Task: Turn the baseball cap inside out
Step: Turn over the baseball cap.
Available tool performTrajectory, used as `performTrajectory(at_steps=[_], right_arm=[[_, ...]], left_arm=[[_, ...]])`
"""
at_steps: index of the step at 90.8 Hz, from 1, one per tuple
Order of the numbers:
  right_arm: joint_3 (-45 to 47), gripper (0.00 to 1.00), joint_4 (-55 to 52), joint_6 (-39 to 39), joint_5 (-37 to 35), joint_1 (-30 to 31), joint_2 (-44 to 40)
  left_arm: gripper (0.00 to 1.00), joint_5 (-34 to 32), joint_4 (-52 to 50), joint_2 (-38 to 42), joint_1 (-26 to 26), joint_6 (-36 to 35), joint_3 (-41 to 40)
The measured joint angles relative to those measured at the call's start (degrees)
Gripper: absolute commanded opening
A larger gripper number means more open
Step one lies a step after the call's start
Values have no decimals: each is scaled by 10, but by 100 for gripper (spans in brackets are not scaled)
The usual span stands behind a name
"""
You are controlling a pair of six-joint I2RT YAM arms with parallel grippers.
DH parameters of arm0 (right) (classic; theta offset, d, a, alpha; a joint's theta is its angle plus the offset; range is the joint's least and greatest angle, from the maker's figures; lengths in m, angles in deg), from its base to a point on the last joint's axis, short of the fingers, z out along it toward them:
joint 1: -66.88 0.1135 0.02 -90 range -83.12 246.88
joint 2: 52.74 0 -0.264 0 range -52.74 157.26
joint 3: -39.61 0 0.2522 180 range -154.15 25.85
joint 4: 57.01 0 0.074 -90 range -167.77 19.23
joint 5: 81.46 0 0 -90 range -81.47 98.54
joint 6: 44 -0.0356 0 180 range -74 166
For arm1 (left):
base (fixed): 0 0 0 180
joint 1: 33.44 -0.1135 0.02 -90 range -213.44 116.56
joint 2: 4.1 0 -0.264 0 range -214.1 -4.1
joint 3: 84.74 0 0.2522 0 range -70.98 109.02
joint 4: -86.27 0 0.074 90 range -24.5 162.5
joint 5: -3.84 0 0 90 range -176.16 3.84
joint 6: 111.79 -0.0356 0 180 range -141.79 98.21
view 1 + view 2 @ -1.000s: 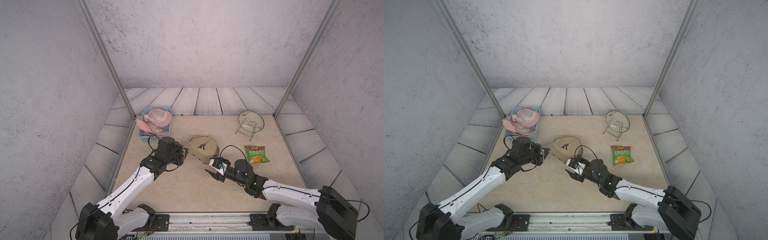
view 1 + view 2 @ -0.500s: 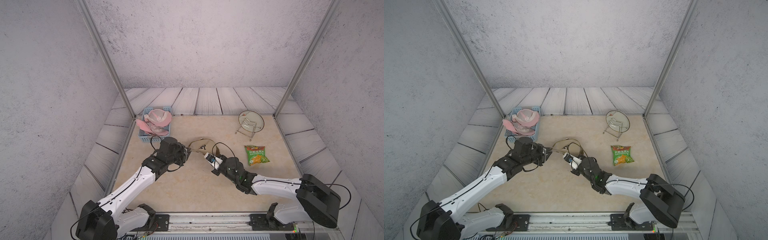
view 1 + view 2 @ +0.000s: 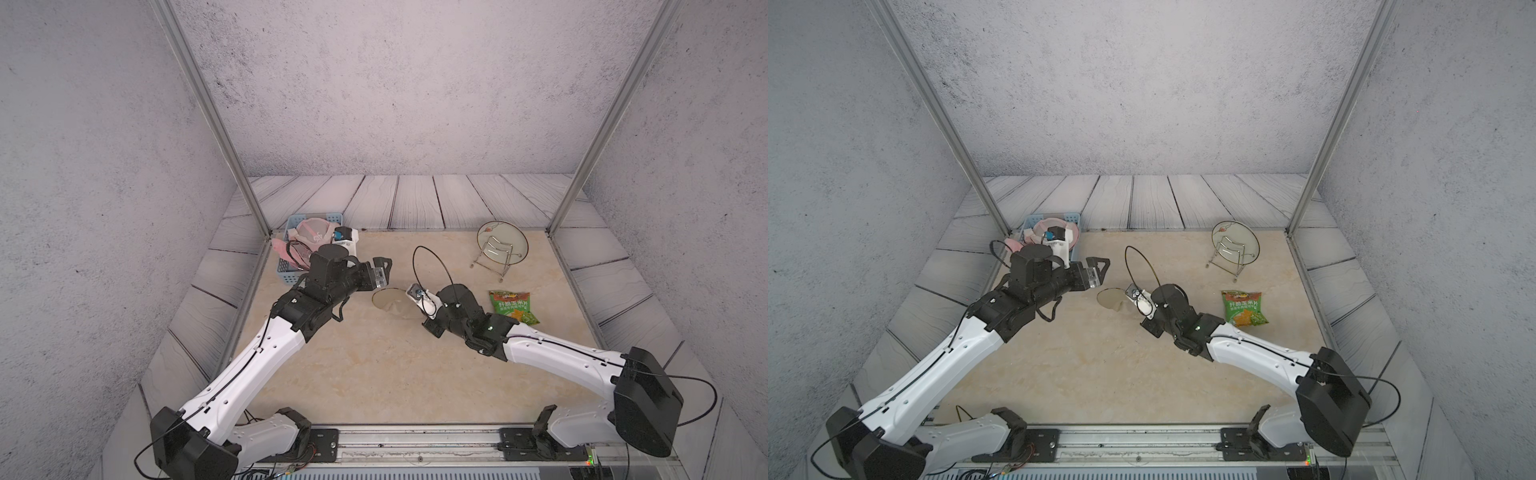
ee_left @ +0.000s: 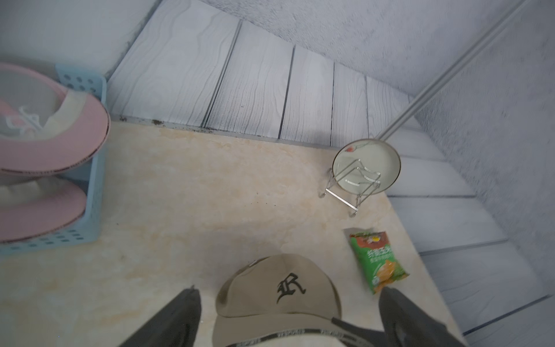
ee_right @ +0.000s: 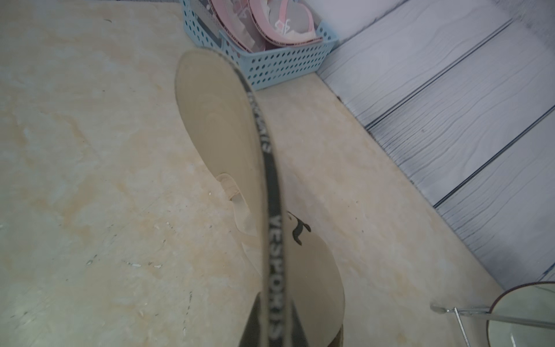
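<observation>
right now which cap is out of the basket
The tan cap with the black R, its band pinched by the right gripper; the pink caps sit in the blue basket.

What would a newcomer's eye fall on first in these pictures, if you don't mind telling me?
Most likely the tan baseball cap in the middle of the table, its black band pinched by the right fingers, with the left fingers spread wide close by. Next, the blue basket of pink caps in the far left corner and the green snack bag on the right.
</observation>
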Motion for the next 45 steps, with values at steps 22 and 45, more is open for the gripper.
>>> performTrajectory(at_steps=[22, 45], right_arm=[[-66, 0, -120, -30, 127, -75, 0], [-79, 0, -189, -28, 208, -75, 0]], left_arm=[[98, 92, -11, -52, 0, -206, -1], [99, 185, -11, -129, 0, -305, 10]])
